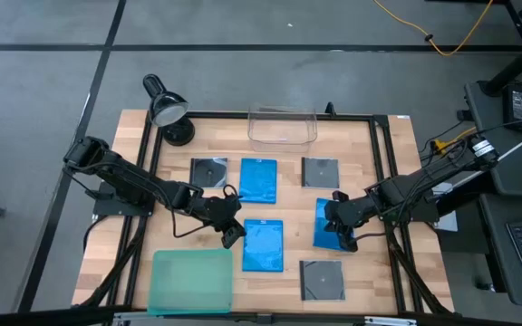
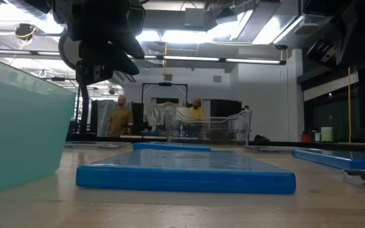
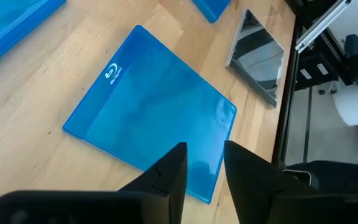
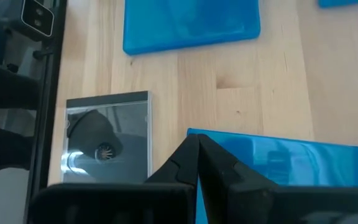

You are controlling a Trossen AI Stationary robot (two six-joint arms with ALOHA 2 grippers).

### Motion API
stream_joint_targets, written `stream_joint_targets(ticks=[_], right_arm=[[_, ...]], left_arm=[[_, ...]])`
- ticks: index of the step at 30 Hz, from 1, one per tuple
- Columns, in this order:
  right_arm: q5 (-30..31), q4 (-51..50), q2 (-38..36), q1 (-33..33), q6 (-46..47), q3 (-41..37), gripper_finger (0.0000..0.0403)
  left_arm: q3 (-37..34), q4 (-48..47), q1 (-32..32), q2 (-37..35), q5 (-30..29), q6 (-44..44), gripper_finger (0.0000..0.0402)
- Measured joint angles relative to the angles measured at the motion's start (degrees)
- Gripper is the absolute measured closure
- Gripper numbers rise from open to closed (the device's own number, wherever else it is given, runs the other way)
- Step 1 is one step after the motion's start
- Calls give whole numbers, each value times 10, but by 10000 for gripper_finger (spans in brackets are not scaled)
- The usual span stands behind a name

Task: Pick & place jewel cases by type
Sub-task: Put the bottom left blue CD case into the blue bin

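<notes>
Layout: 6 jewel cases all lie flat on the table (image 1: 388, 272). 3 blue: the rear blue case (image 1: 258, 179), the middle blue case (image 1: 263, 244), the right blue case (image 1: 323, 217). 3 grey disc cases: rear left (image 1: 208, 171), rear right (image 1: 318, 171), front (image 1: 321, 280).
Containers: the teal tray (image 1: 193, 281) sits at the front left, the clear bin (image 1: 282, 126) at the rear centre. You can take both as holding nothing, though the bin's see-through walls make that a judgement.
Left gripper (image 1: 234, 226): it hovers at the rear left corner of the middle blue case. In its wrist view the fingers (image 3: 169, 174) stand a little apart over the case edge, gripping nothing.
Right gripper (image 1: 344, 237): it sits over the front edge of the right blue case. In its wrist view the fingers (image 4: 188, 163) are pressed together with nothing between them.
Step in hand: approach to the first picks, by my reading; no case is sorted yet.
Next move, left: you need an edge grip on a thin flat case, so spread wider and tip or slide it.
Next move, right: part the fingers before you descend.
Destination: which type goes in which container I cannot tell.
</notes>
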Motion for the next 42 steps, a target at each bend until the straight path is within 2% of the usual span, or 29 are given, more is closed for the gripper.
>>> stream_joint_targets(ticks=[6, 11, 16, 20, 27, 31, 42], right_arm=[[5, 0, 2, 0, -35, 0, 391], [11, 7, 32, -21, -92, 0, 391], [-45, 52, 80, -54, -146, 0, 391], [-80, 89, 122, -71, -176, 0, 391], [-100, 121, 179, -88, -210, 0, 391], [-100, 120, 200, -94, -235, 0, 391], [-100, 145, 220, -98, -281, 0, 391]], left_arm=[[0, -9, -2, 0, -1, -9, 281], [0, -76, -12, 0, -6, -46, 265], [0, -115, -23, 0, -6, -77, 249], [0, -120, -32, 4, -32, -93, 239], [-1, -113, -29, 39, -49, -118, 227], [-1, -69, -20, 59, -43, -159, 223], [-1, -6, 5, 64, -49, -267, 223]])
